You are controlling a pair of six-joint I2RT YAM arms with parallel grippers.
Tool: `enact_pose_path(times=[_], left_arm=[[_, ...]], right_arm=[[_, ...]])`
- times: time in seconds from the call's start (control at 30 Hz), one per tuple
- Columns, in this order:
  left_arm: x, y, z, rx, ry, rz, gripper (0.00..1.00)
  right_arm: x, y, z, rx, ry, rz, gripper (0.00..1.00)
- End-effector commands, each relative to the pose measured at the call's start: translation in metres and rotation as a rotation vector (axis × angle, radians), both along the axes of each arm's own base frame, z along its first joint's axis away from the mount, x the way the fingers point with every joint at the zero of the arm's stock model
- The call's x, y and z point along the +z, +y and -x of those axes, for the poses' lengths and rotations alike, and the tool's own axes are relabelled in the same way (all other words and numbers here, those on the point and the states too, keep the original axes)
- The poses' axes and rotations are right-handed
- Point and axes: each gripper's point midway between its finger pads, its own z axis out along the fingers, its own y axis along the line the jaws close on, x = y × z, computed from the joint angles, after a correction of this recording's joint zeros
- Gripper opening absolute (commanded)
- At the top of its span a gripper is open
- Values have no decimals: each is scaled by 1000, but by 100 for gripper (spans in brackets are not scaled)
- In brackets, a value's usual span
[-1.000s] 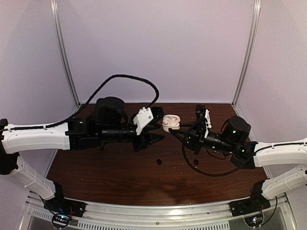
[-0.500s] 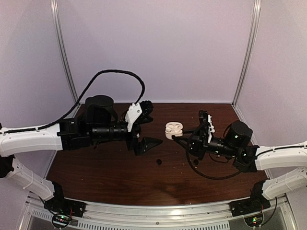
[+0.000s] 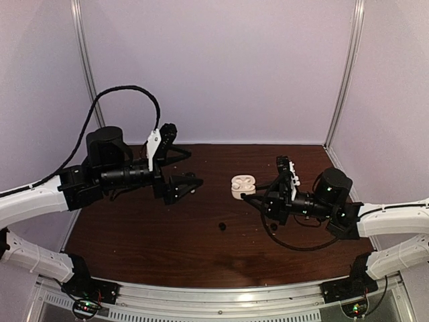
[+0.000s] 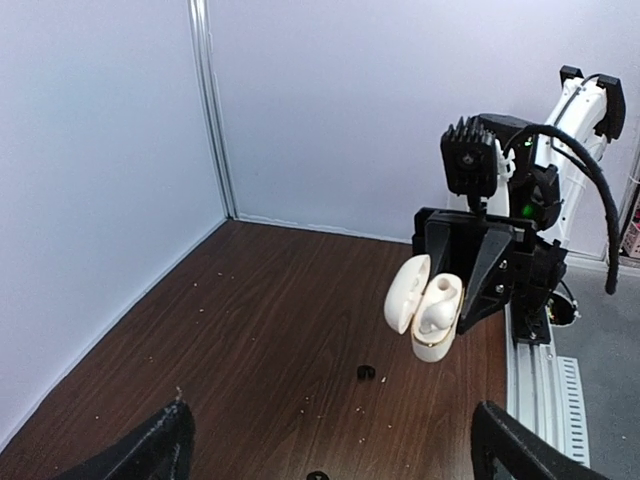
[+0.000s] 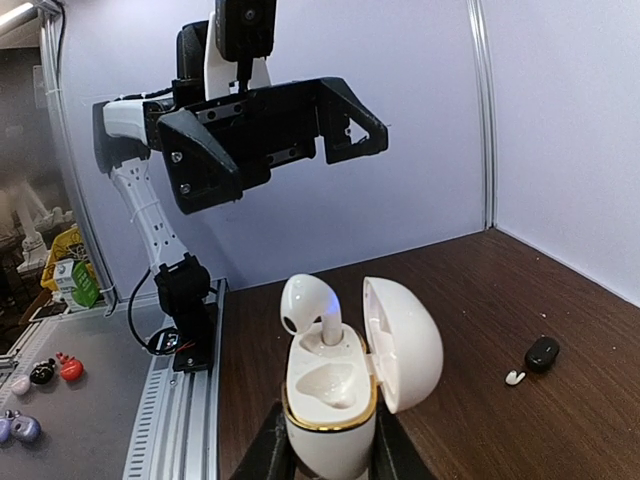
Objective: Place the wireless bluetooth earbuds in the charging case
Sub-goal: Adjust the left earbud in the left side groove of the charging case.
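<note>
A white charging case [image 5: 332,412] with a gold rim stands lid-open, and my right gripper [image 5: 330,462] is shut on its lower body. One white earbud [image 5: 308,303] has its stem in the far slot and its head stands above the rim; the near slot is bare. From above, the case [image 3: 242,186] sits at mid-table at the tip of the right gripper [image 3: 251,194]. My left gripper [image 3: 192,168] hangs open and holds nothing, to the left of the case and apart from it. A black earbud [image 3: 222,227] lies on the table in front of the case.
A second black earbud [image 5: 541,352] lies on the wood beside a tiny white piece [image 5: 515,377]. The left wrist view shows the case [image 4: 428,305] and two black earbuds [image 4: 366,373] [image 4: 317,476]. Walls close the back and sides; a metal rail [image 3: 214,295] runs along the near edge.
My left gripper has opened wide and drawn back to the left, away from the case. The right gripper has shifted slightly toward the near side with the case.
</note>
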Motion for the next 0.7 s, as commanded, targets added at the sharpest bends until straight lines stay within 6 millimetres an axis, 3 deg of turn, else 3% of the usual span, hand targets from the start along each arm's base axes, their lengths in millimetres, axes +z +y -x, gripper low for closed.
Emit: enact_pose_path(times=[0.0,0.27,0.67], left_arm=[[8,-10,13,-100,25,30,98],[-11,-34,14,-204,134,-24,97],[-12,-51,17,-294,171,-17,93]], right_arm=[[8,8,4,61,-19,2,0],[8,19,8,116,-24,26,0],[3,28,14,151,-29,60,0]])
